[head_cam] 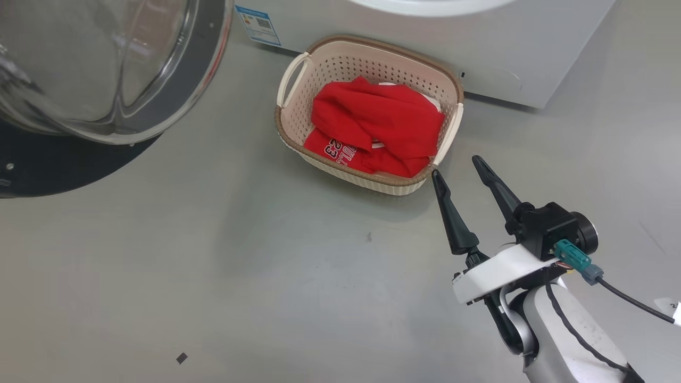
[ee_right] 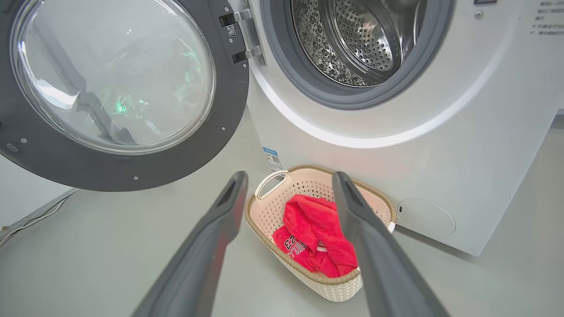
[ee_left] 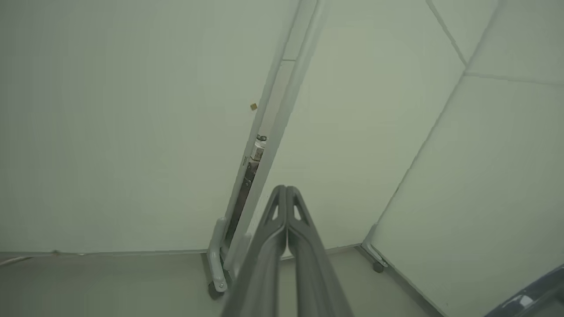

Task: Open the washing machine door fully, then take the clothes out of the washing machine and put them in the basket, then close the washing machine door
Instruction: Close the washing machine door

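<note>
The red clothes [head_cam: 375, 127] [ee_right: 315, 235] lie bunched in the cream basket [head_cam: 295, 69] [ee_right: 264, 215] on the floor in front of the white washing machine [head_cam: 479, 48] [ee_right: 440, 145]. Its steel drum [ee_right: 357, 39] looks empty. The washing machine door [head_cam: 106, 69] [ee_right: 119, 88] hangs wide open to the left. My right gripper [head_cam: 455, 166] [ee_right: 288, 176] is open and empty, hovering just right of the basket's near corner. In the left wrist view my left gripper [ee_left: 286, 189] is shut with nothing in it, pointing at pale panels.
Grey floor spreads before the machine. A small dark scrap [head_cam: 182, 358] lies on it near the front. Pale partition panels on small castors [ee_left: 216, 286] stand where the left wrist looks. A cable [ee_right: 31, 215] runs along the floor under the door.
</note>
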Controlling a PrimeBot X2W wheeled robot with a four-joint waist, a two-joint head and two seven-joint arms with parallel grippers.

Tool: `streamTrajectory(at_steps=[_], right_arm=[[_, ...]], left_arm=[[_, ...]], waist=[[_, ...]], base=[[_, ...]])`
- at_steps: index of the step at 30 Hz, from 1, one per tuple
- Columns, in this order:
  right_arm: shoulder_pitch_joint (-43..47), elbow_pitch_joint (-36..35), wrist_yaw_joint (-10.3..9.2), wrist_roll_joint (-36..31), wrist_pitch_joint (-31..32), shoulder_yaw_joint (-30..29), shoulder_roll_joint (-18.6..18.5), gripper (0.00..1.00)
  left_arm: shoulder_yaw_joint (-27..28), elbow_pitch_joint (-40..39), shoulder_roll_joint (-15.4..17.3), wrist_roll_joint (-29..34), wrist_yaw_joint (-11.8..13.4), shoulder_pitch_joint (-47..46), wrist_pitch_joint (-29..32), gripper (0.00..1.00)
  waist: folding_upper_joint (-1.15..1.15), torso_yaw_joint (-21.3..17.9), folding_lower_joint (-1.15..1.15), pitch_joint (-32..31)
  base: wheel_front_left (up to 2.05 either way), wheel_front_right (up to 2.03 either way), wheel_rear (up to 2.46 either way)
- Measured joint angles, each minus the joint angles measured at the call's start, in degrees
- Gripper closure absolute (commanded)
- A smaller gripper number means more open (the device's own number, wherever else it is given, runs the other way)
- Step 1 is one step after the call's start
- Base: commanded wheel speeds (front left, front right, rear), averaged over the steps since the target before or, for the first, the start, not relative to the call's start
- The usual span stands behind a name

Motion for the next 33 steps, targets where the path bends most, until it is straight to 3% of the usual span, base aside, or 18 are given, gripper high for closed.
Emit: streamTrajectory(at_steps=[8,16,33], right_arm=[[-0.35,0.47,0.02,0.01,-0.25,0.12,0.07,0.00],[-0.38,0.93,0.04,0.02,-0.35,0.14,0.27,0.00],[-0.45,0.96,0.00,0.02,-1.30,-0.18,0.43,0.00]], left_arm=[[7.31,10.47,-0.16,-11.65,5.04,-8.12,7.62,1.00],[10.23,17.11,0.23,-18.04,8.56,-13.86,14.66,1.00],[7.76,26.31,0.10,-22.07,9.31,-16.91,28.52,1.00]], waist=[[0.00,-3.60,0.00,1.41],[0.00,-5.86,0.00,1.12],[0.00,-7.23,0.00,0.85]], base=[[0.00,0.00,0.00],[0.00,0.00,0.00],[0.00,0.00,0.00]])
